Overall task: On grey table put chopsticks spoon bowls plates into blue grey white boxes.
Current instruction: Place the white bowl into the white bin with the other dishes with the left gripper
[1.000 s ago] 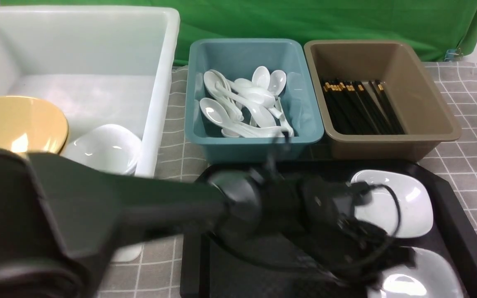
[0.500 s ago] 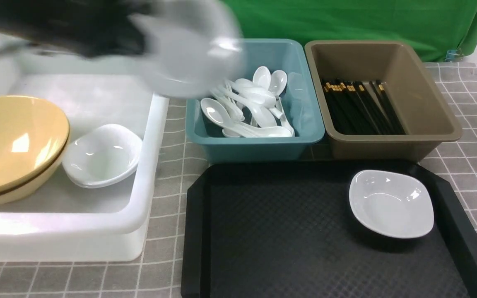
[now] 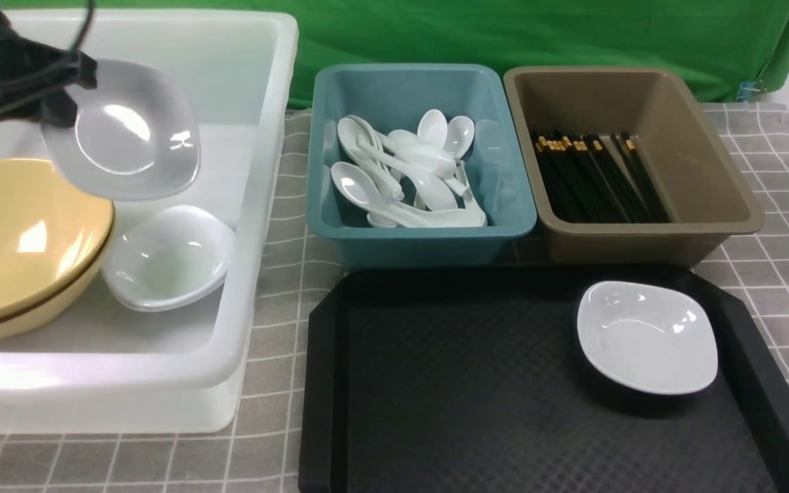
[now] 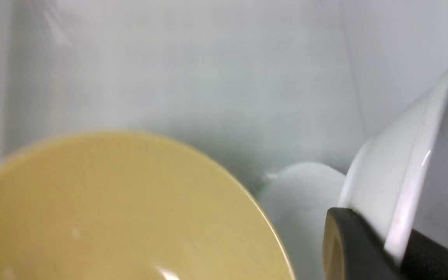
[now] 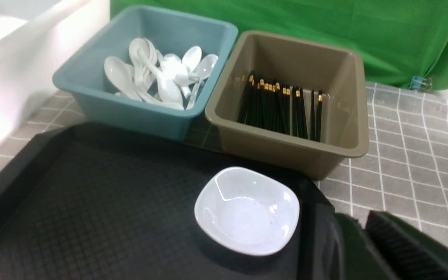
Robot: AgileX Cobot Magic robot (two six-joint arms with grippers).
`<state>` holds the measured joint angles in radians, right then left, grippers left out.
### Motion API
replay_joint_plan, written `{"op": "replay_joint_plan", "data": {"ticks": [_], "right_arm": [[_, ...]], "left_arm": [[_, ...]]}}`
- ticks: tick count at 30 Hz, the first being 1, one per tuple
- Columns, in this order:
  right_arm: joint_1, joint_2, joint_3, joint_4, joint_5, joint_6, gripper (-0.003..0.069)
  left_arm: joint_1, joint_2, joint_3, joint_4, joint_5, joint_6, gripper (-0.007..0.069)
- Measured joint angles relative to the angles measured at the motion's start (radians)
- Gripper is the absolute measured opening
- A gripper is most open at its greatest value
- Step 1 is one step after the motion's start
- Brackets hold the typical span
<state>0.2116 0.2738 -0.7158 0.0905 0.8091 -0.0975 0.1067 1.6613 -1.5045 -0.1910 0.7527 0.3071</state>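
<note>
**Left gripper pinching plate over white box**

Nearest, the tray plate (image 3: 646, 337) is sitting on the right side of the black tray (image 3: 477, 411) on the table (image 3: 778, 260). My right gripper (image 5: 358, 221) is hovering near the tray's edge, fingers close together with nothing between them; I cannot tell if they are fully closed. In the white box (image 3: 257, 205), bowls (image 3: 18, 233) are lying stacked, with stacked plates (image 3: 168, 263) beside them. Above, my left gripper (image 3: 66, 89) is clamping the tilted held plate (image 3: 124, 133) by its rim. Farther back, spoons (image 3: 401, 171) are lying in the blue box (image 3: 422, 246) and chopsticks (image 3: 593, 178) in the grey box (image 3: 641, 243).
</note>
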Motion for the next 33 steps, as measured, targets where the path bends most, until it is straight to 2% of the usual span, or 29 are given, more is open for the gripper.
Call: {"op": "replay_joint_plan", "data": {"ticks": [2,7,14,22,33], "right_arm": [[0.0,0.0,0.0,0.0,-0.002,0.0,0.0071],[0.0,0.0,0.0,0.0,-0.003,0.0,0.0074],[0.0,0.0,0.0,0.0,-0.003,0.0,0.0079],[0.0,0.0,0.0,0.0,-0.003,0.0,0.0087],[0.0,0.0,0.0,0.0,-0.003,0.0,0.0103]], "left_arm": [[-0.029,0.041,-0.033,0.009,-0.033,0.123,0.0015],[-0.089,0.105,-0.057,0.029,-0.089,0.284,0.0015],[-0.129,0.165,-0.06,0.229,-0.074,0.349,0.0015],[-0.133,0.216,-0.063,0.178,0.055,0.485,0.0015],[-0.132,0.257,-0.074,0.168,0.064,0.494,0.0016]]}}
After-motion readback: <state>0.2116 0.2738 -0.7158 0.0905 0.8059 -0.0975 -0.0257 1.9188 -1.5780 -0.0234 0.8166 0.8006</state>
